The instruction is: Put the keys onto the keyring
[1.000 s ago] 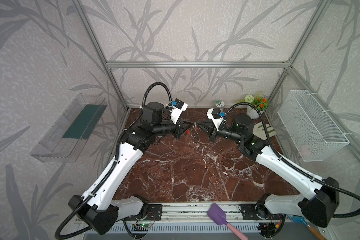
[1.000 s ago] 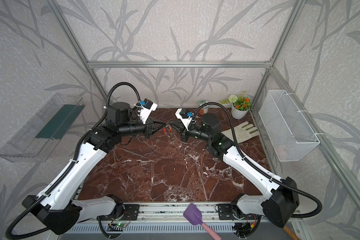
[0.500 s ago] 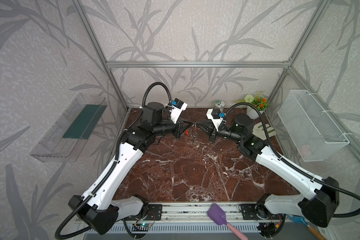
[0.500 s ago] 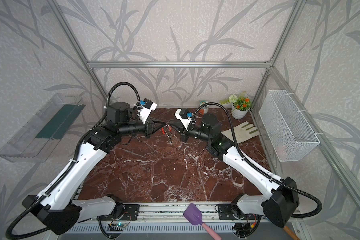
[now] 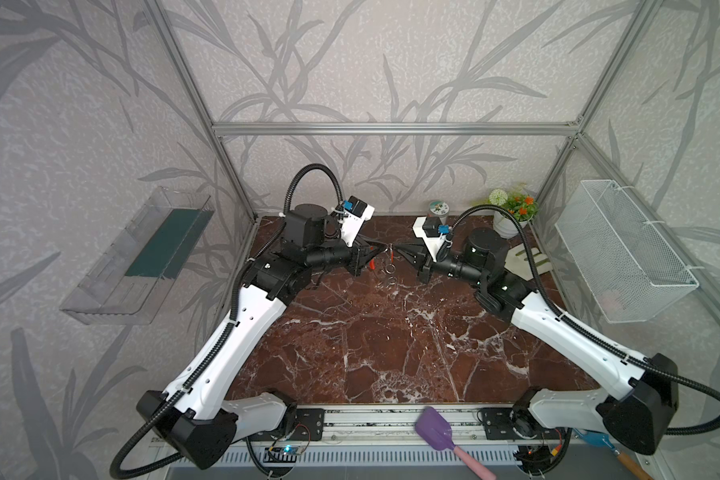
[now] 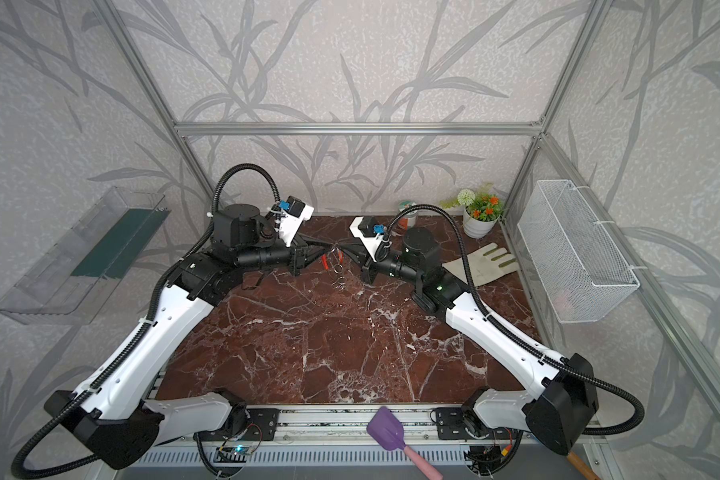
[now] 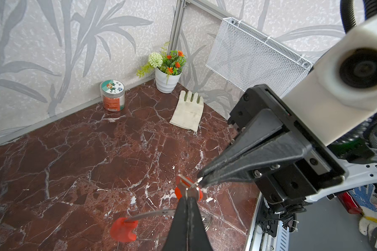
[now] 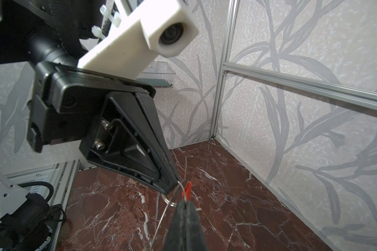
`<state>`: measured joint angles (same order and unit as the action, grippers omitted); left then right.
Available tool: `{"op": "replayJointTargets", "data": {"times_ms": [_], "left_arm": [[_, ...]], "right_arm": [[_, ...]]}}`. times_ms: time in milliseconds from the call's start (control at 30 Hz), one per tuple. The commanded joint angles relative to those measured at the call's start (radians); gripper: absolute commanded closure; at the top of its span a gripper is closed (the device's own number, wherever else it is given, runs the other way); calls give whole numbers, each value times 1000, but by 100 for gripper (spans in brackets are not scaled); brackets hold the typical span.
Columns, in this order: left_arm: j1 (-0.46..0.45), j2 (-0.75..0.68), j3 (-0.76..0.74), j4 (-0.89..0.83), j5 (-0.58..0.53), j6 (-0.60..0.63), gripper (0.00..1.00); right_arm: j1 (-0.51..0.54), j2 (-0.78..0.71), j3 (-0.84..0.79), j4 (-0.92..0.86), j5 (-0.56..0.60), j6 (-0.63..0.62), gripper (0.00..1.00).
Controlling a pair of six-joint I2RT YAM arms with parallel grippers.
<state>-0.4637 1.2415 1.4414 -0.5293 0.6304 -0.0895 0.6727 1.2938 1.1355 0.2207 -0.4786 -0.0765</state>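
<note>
left gripper (image 7: 187, 202) pinching tight on keyring hoop (image 7: 149, 215), hoop dangling under its tip. right gripper (image 8: 184, 205) also squeezing closed, seemingly gripping key tag (image 7: 181, 180). tips almost touching, tag sitting right between them, everything hovering above marble table (image 5: 391, 332) near back wall.

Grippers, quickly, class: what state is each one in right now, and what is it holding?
Left gripper: closed, apparently on the keyring.
Right gripper: closed, pinching at the key tag.
</note>
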Motion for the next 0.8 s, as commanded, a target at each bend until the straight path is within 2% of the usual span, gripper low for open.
{"op": "replayJointTargets", "data": {"times_ms": [0, 467, 767], "left_arm": [[-3, -2, 25, 23, 13, 5, 100], [-3, -4, 24, 25, 13, 3, 100], [-3, -3, 24, 26, 19, -1, 100]], "right_arm": [[5, 3, 0, 29, -4, -5, 100], [10, 10, 4, 18, -32, -10, 100], [10, 7, 3, 23, 13, -3, 100]]}}
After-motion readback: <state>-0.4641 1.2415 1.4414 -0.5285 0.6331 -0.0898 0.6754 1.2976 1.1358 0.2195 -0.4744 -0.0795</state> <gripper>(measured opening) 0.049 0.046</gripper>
